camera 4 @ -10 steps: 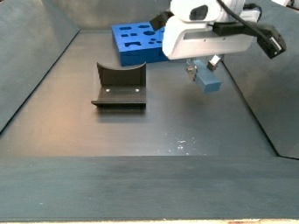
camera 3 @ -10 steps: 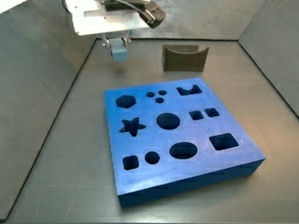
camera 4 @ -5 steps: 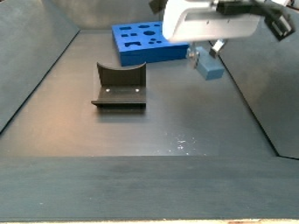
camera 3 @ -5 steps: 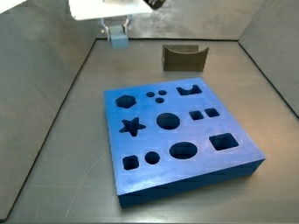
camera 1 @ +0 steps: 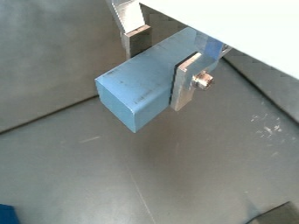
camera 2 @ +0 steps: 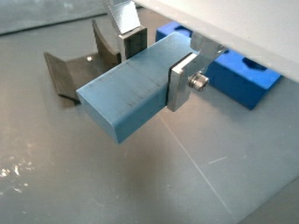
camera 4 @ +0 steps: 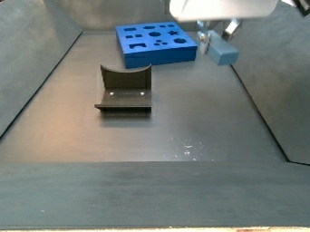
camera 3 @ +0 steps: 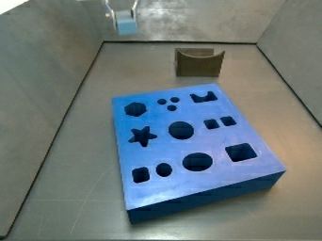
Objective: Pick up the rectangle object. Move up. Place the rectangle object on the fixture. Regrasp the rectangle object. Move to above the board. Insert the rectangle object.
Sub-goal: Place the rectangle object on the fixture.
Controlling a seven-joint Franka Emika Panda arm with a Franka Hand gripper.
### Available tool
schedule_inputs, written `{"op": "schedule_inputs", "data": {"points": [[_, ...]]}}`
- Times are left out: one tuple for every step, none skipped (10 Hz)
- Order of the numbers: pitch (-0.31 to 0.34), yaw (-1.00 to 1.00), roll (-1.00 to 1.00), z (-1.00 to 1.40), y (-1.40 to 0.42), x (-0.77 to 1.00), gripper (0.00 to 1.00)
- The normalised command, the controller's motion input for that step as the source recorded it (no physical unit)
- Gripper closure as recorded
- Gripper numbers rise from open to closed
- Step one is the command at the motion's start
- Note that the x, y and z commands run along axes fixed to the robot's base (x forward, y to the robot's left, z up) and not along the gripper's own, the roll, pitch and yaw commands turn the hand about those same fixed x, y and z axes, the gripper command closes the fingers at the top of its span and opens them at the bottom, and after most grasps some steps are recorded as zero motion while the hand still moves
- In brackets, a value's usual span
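Presently your pincer point(camera 2: 152, 59) is closed on the rectangle object point(camera 2: 126, 90), and both wrist views show the silver plates pressed flat against its two narrow side faces, with most of the block standing proud of the fingers point(camera 1: 186, 80). The block is clear of the tabletop point(camera 4: 182, 127), carried high near the upper edge of both side views.

Reading the side view from left to right, you find the fixture point(camera 4: 123, 90) on the left, resting on the floor with its notch facing up, then the board point(camera 4: 155, 43) further back, and the rectangle object point(camera 4: 222, 51) on the right with the pincer point(camera 4: 218, 37) above it. The fixture therefore lies to the left of the load, lower down and somewhat nearer.

The block's long axis runs out from between the fingers rather than along them. In a wrist view it appears angled roughly towards the fixture point(camera 2: 82, 63). I judge that your next move must carry leftward and downward to the notch. Whether the block's axis already matches the notch cannot be told.
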Motion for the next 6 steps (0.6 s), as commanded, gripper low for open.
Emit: {"op": "schedule_inputs", "data": {"points": [[0.107, 0.01, 0.18, 0.73, 0.02, -0.03, 1.0], [0.118, 0.02, 0.18, 0.56, 0.01, -0.02, 1.0], [0.13, 0.02, 0.16, 0.42, 0.01, -0.01, 1.0], [0.144, 0.02, 0.15, 0.28, 0.01, 0.0, 1.0], [-0.069, -1.0, -0.13, -0.01, 0.05, 1.0, 1.0], [-0.053, -1.0, -0.16, -0.03, 0.05, 1.0, 1.0]]}}
